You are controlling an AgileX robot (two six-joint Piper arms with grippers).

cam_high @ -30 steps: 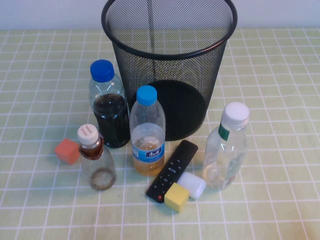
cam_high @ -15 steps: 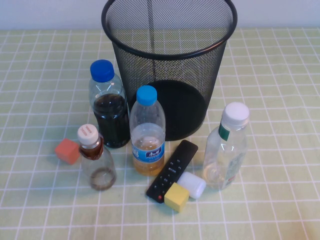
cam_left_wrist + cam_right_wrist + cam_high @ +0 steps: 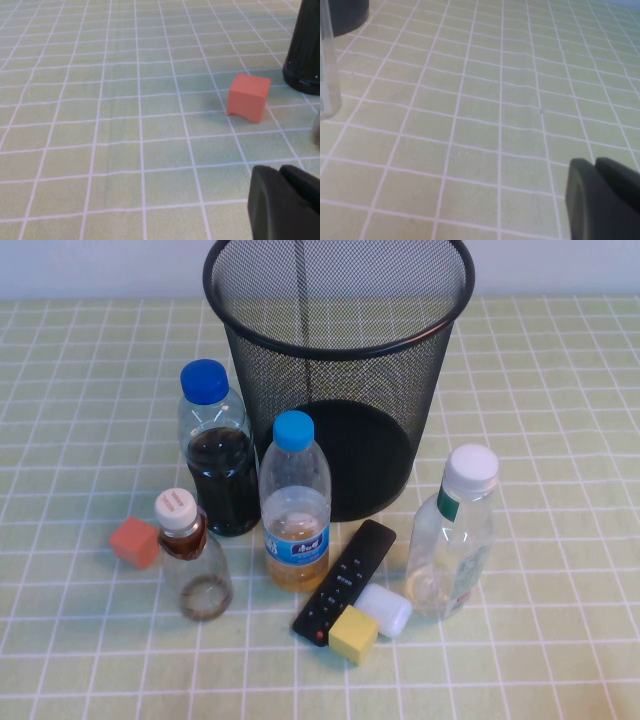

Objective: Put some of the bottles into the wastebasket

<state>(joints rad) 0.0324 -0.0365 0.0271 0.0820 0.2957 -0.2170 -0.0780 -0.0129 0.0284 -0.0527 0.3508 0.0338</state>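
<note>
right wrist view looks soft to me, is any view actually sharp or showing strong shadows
High view is sharpest: wastebasket mesh reads clearly, shadows faint. Left wrist view: orange cube crisp, left gripper a dark blur. Right wrist view: soft throughout, right gripper blurred, light even.

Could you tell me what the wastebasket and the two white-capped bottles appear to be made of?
The wastebasket looks like black metal wire mesh with a solid rim and base; the tablecloth shows through its wall. The larger bottle and the small bottle look like clear glossy plastic, see-through with highlights, though glass cannot be ruled out. Left gripper and right gripper hover low over the cloth, holding nothing.
</note>
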